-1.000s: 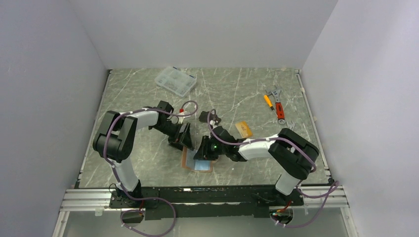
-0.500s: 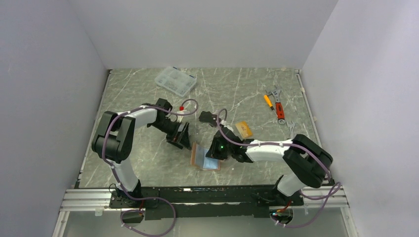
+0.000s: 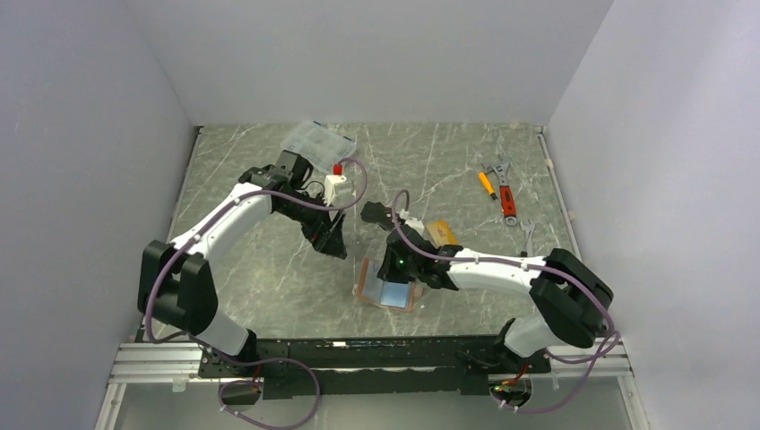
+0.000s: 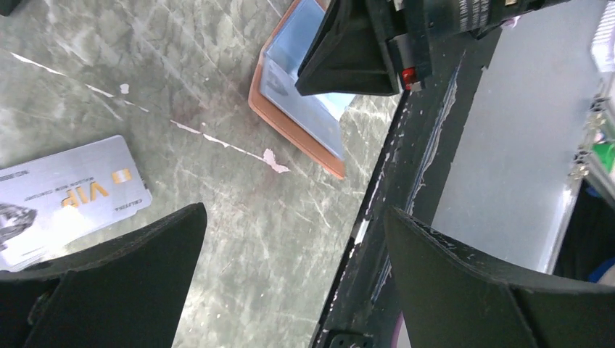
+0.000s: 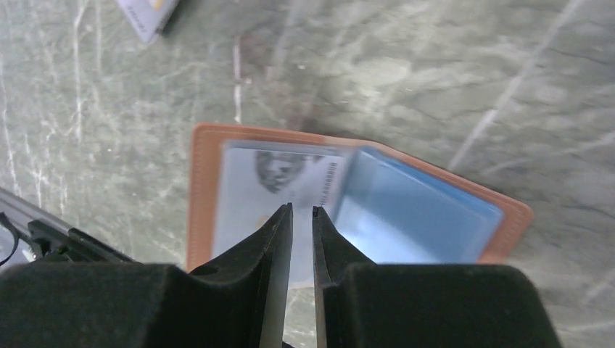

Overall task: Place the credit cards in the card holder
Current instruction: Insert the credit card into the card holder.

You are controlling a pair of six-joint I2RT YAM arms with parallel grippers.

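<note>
Card holder point(image 5: 207, 188), directly under jaws of right gripper point(image 5: 301, 209): matt brown border, leather-like, smooth. Inner sleeves point(image 5: 420, 217): clear plastic, glossy, blue-tinted glare. Silver-grey card point(image 4: 72, 192), beside one finger of left gripper point(image 4: 294, 212): smooth plastic look, satin metallic finish, gold print. Fingers point(image 4: 109, 283) on both grippers: matt black, faintly grainy, scuffed pale at edges. Table point(image 4: 217, 239) between left jaws: stone-look, green-grey, white-veined, smooth, low sheen. Compartment box point(image 3: 309, 139), well beyond left jaws: clear plastic.
</note>
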